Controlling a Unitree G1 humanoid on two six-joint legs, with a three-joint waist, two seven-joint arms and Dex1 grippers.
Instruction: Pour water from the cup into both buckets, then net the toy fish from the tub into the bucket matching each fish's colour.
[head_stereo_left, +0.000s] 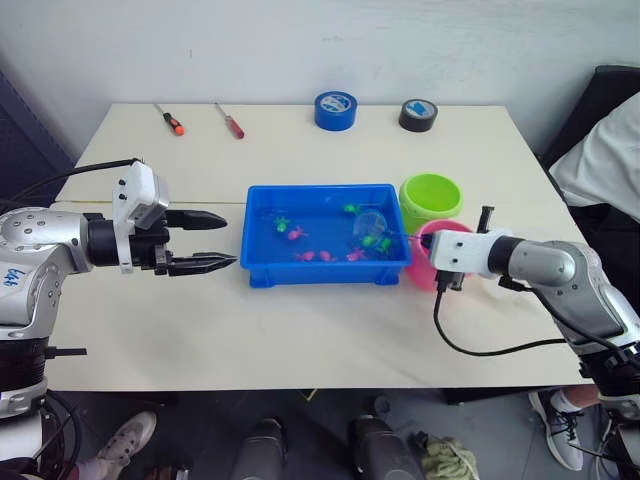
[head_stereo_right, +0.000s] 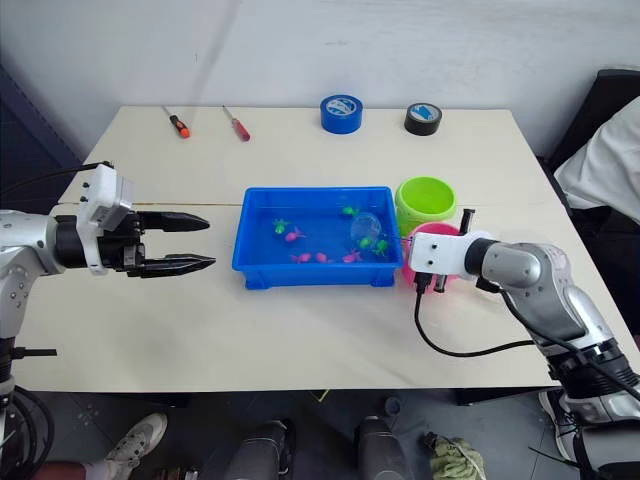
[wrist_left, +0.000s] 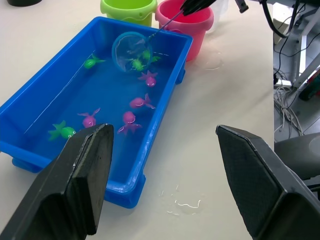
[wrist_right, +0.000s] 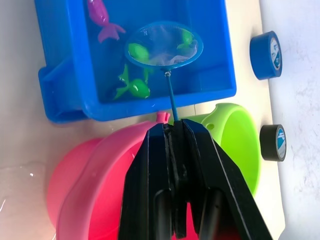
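The blue tub (head_stereo_left: 320, 189) holds water and several toy fish, pink ones (wrist_left: 141, 103) and green ones (wrist_left: 62, 131). At its right end stand the buckets, lime green (head_stereo_left: 431, 200) behind and pink (head_stereo_left: 447, 230) in front. My right gripper (wrist_right: 173, 129) hovers over the pink bucket, shut on the net's thin handle. The net's hoop (wrist_right: 162, 46) lies in the tub's right end over green fish (wrist_right: 137, 51); whether one is inside I cannot tell. A clear plastic edge (wrist_left: 220, 10), perhaps the cup, peeks from behind the pink bucket. My left gripper (head_stereo_left: 230, 241) is open and empty, left of the tub.
At the table's far edge lie a blue tape roll (head_stereo_left: 335, 110), a black tape roll (head_stereo_left: 418, 114) and two red-handled screwdrivers (head_stereo_left: 170, 120) (head_stereo_left: 231, 122). Water drops (wrist_left: 182, 202) dot the table in front of the tub. A person (head_stereo_left: 610, 160) sits at the right.
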